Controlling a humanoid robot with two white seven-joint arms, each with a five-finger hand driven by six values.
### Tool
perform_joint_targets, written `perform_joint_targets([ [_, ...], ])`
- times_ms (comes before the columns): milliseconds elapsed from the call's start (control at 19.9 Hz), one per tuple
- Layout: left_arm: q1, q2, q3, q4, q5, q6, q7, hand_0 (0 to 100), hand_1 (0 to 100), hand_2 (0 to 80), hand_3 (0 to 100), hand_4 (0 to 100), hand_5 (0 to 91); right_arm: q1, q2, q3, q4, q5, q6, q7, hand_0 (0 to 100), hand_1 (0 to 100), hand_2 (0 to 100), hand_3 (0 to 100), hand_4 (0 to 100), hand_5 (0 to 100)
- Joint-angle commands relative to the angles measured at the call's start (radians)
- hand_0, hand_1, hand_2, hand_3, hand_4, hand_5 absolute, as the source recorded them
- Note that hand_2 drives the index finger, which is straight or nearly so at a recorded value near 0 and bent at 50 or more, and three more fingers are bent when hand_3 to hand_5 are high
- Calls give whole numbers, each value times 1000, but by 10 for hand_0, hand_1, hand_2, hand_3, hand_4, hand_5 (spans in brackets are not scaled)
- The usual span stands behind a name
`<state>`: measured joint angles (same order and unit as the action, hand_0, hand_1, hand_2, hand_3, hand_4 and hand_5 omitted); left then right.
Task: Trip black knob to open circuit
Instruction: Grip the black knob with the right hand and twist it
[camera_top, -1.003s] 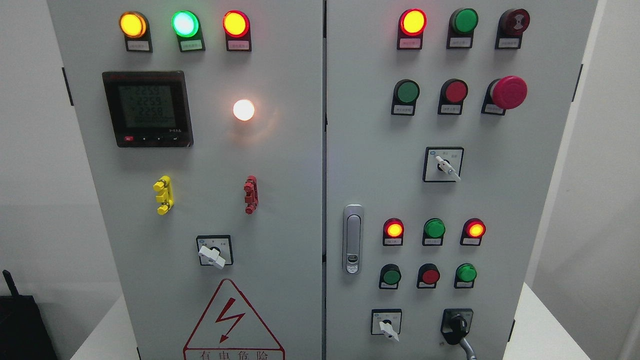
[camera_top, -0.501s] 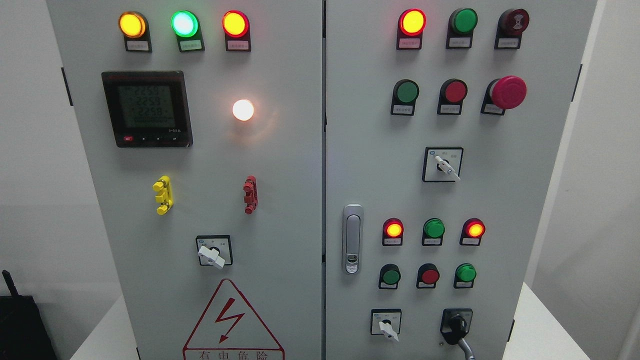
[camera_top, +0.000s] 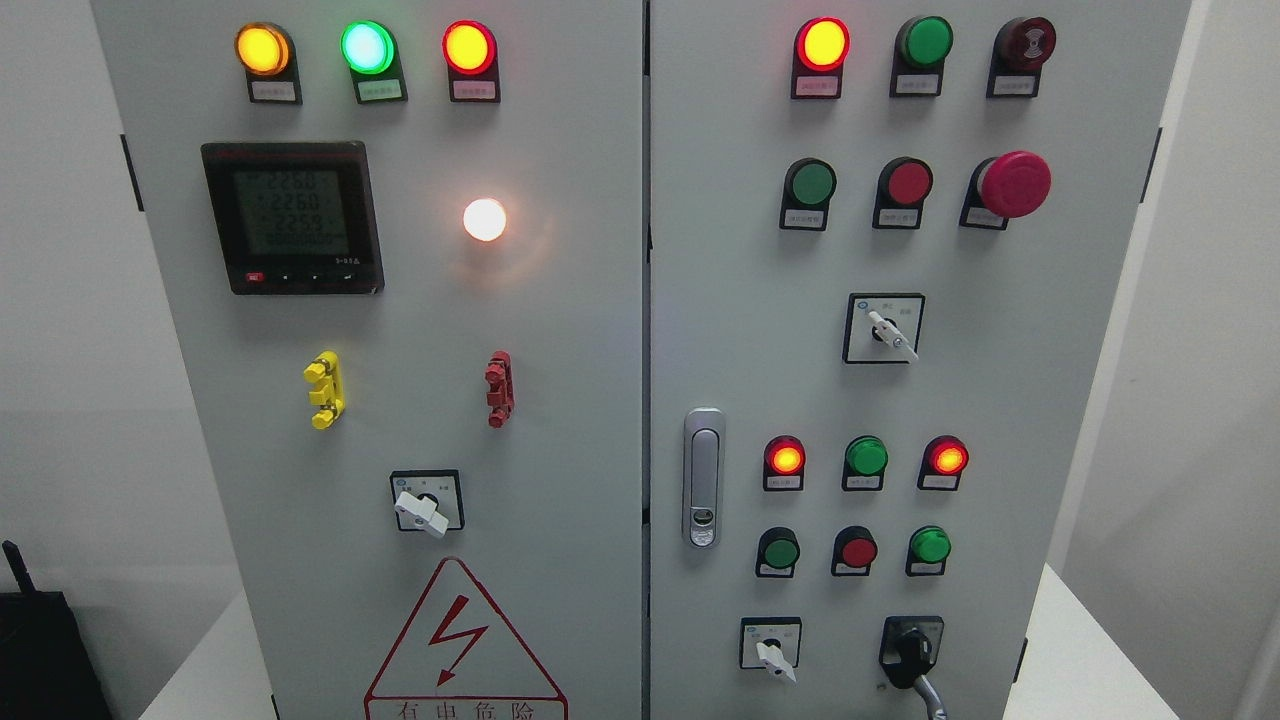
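The black knob (camera_top: 912, 650) sits at the lower right of the grey electrical cabinet's right door (camera_top: 1000, 400), on a black square plate, its handle pointing down. A grey cable leaves downward from just below it. Neither of my hands nor arms shows anywhere in the head view.
A white selector switch (camera_top: 770, 655) is left of the black knob. Lit and unlit lamps and push buttons (camera_top: 858, 550) fill the right door, with a red mushroom stop button (camera_top: 1014, 184) above. A silver door latch (camera_top: 703, 478), a meter (camera_top: 292, 216) and a warning triangle (camera_top: 465, 645) are also there.
The whole picture has shifted a few pixels to the left; the meter digits changed slightly. Nothing on the panel moved.
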<state>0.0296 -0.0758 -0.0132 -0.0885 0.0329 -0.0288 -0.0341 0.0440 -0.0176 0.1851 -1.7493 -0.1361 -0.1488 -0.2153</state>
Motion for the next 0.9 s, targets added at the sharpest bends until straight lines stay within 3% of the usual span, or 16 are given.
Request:
perform_joint_targets([
  [0,0,-1,1,1,2,1,0,120,389,0,0,0,0,-24,7,37,-26,6,-14,22,825,813,0,1000,1000,942],
  [853,0,-1,1,1,2,1,0,120,389,0,0,0,0,-30,13,51,-30,6,-20,31,827,813,0,1000,1000,941],
])
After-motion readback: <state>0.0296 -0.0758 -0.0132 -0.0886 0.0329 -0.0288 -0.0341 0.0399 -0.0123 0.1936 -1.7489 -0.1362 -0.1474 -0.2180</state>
